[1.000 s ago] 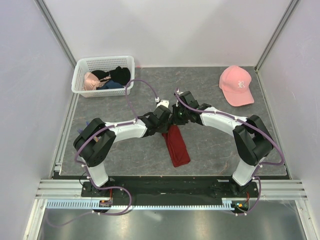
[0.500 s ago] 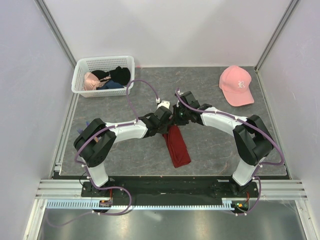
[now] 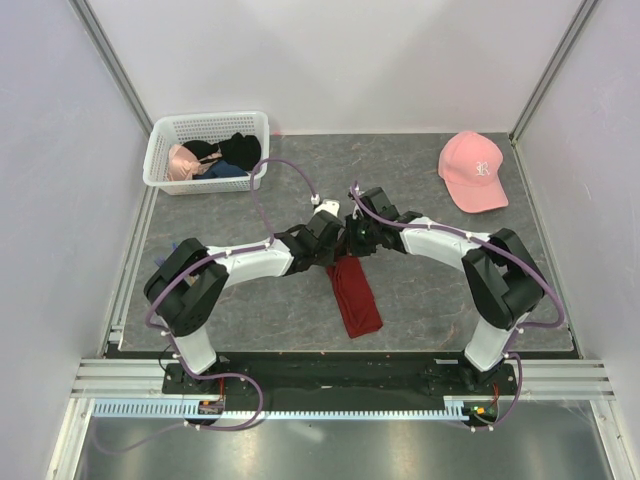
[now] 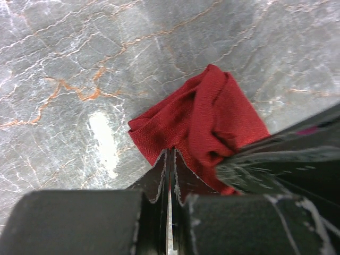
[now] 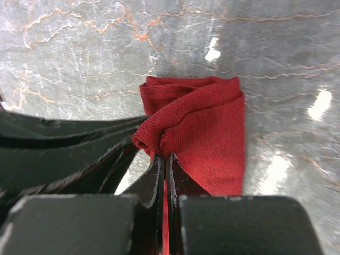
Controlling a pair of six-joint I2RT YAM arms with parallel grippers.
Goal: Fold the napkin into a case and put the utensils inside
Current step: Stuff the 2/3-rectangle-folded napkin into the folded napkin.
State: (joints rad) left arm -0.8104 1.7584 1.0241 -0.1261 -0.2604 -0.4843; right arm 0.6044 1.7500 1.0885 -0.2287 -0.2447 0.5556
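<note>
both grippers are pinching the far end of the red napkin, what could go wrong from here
1. The left gripper and right gripper clamp the napkin almost side by side, so they may collide on any uneven move.
2. The cloth is bunched and rolled at the pinched end, so the fold could come out crooked.

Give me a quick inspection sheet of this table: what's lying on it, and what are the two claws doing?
Surface: grey marbled table, no spills seen.
Job's things: dark red napkin folded into a narrow strip, far end bunched; utensils partly hidden by the left arm.
Clutter: white basket holding clothes, far left; pink cap, far right.
Grippers: left gripper and right gripper both shut on the napkin's far end.
Cables: purple cables looping off both arms, clear of the napkin.
Surroundings: plain white walls.
</note>
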